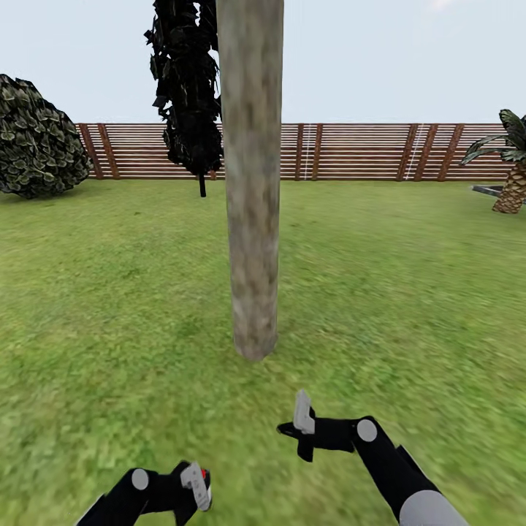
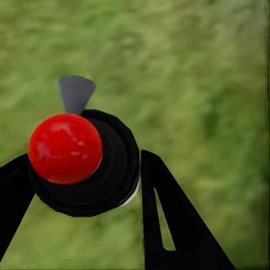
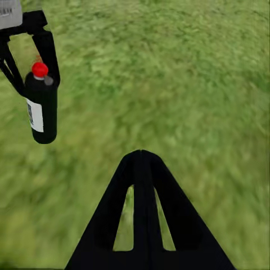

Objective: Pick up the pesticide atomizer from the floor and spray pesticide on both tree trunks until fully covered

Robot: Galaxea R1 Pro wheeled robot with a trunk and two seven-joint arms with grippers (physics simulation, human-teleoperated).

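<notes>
On lawn (image 1: pixel 109 307) before tree trunk (image 1: pixel 252 219): left jaws grip pesticide atomizer (image 2: pixel 84 163); right jaws closed, empty.

L arm (image 1: pixel 139 493) low, fingers (image 2: pixel 169 214) clamped, R fingers (image 3: pixel 143 214) pressed together

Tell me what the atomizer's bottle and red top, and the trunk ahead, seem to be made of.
Atomizer bottle: likely plastic, smooth black body with a pale label. Red top: probably glossy plastic, since it shows bright highlights. Tree trunk: bark, matte, mottled grey-beige with brownish patches; the render is too soft to tell more.
</notes>
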